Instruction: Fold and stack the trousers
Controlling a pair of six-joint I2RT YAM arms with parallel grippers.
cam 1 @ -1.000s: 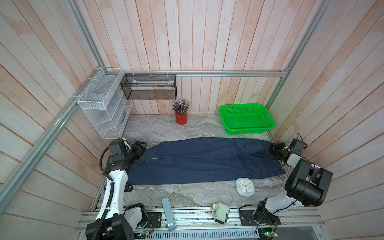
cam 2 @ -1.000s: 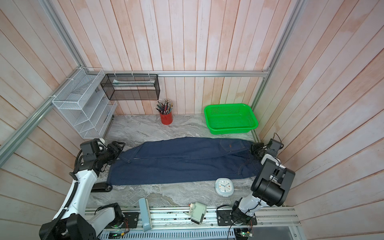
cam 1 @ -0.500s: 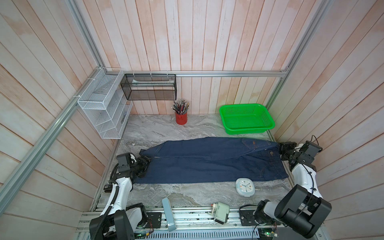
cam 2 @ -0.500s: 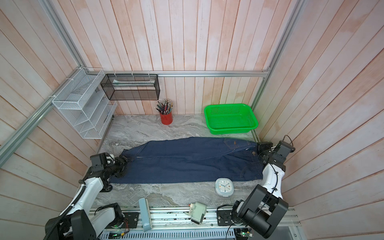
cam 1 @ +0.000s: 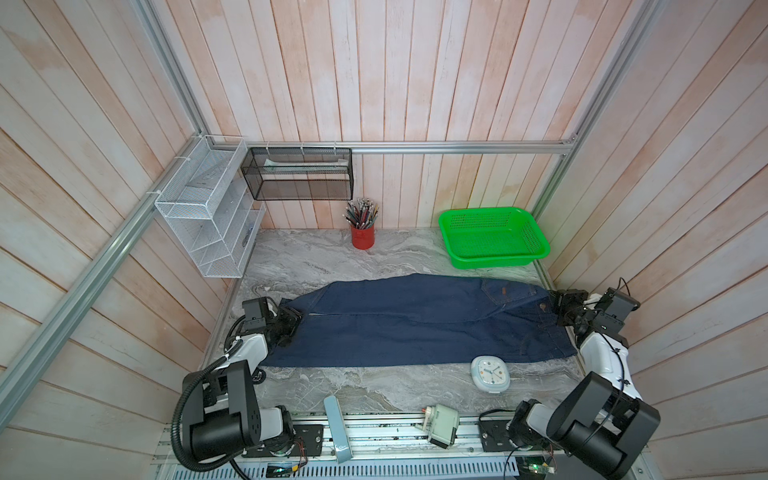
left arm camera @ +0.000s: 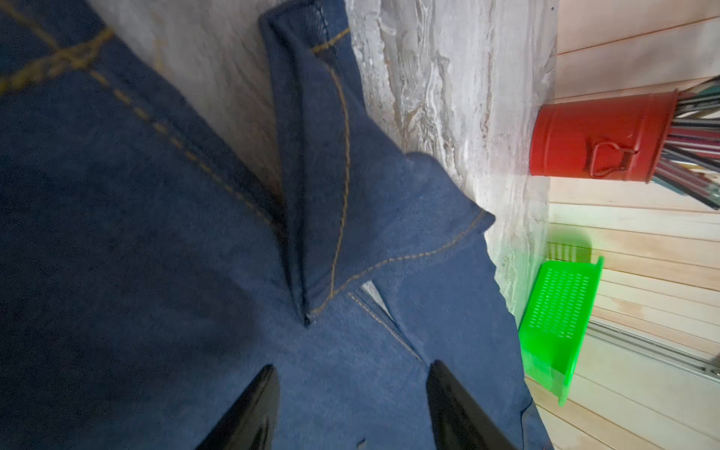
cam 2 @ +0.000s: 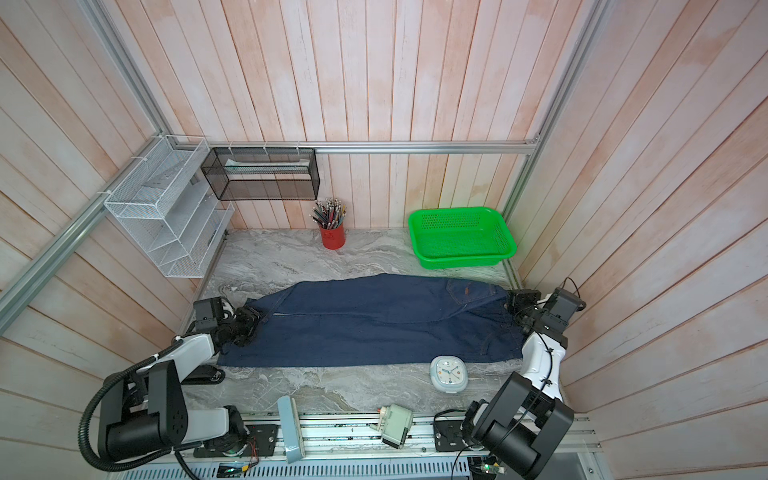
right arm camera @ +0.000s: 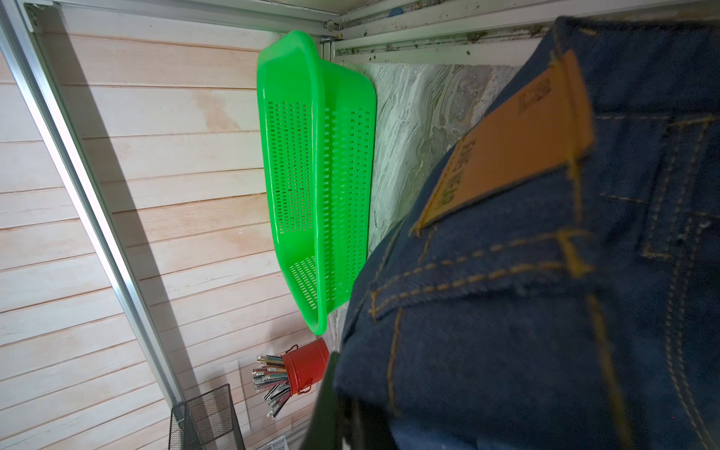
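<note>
Navy denim jeans point(cam 1: 415, 328) lie flat across the marble tabletop point(cam 1: 316, 262), just in front of the green basket point(cam 1: 494, 261). At the leg hems the left gripper point(left arm camera: 352, 366) has its jaws apart over the cloth. The right gripper point(cam 1: 559, 309) is pinched together on the waistband near the tan patch point(right arm camera: 506, 136).

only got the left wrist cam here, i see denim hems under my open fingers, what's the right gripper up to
observer: the right gripper is shut on the jeans at the waistband end, by the tan patch.
operator: are they bunched up or laid out
observer: laid out full length across the table, the waist toward the right arm.
operator: anything in the way at the front
observer: a small white clock sits right at the near edge of the jeans, on the right arm's side.
</note>
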